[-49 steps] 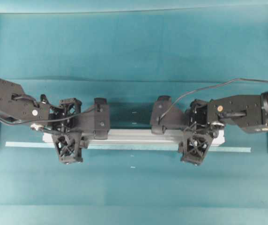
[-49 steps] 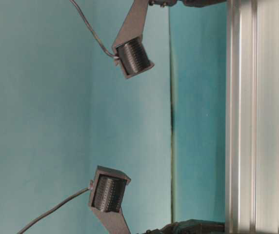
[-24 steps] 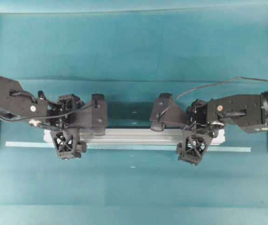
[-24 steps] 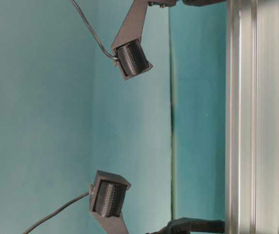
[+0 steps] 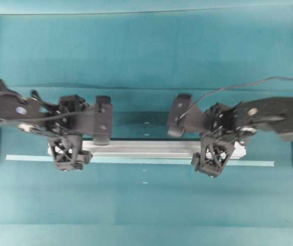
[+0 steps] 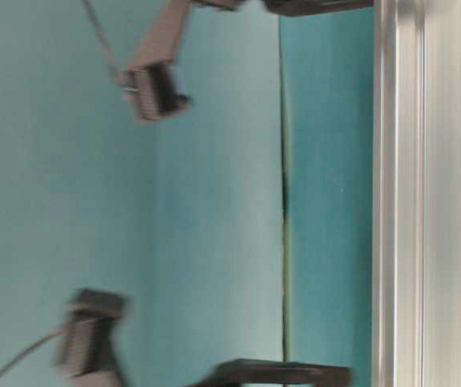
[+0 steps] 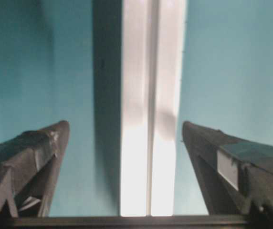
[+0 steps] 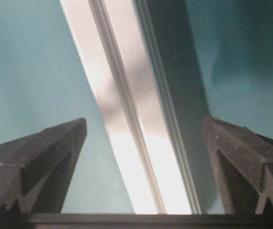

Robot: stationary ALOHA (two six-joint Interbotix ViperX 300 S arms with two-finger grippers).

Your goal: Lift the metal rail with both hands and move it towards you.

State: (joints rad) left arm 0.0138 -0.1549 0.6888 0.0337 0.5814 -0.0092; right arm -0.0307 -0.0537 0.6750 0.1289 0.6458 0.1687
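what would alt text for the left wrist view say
A silver grooved metal rail runs straight up the frame on a teal table, lying between the left gripper's two open black fingers, which stand apart from it on either side.

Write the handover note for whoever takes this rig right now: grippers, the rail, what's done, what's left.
Left gripper: open, fingers either side of the metal rail, not clamped.
Right gripper: open, also straddling the rail with gaps on both sides.
Rail: lies flat on the teal table, right beside the pale tape strip that runs along its near side.
Done: the rail sits down, free of both grips.
Left: if the tape marks the target, only pull both arms clear; otherwise regrip and bring it nearer.
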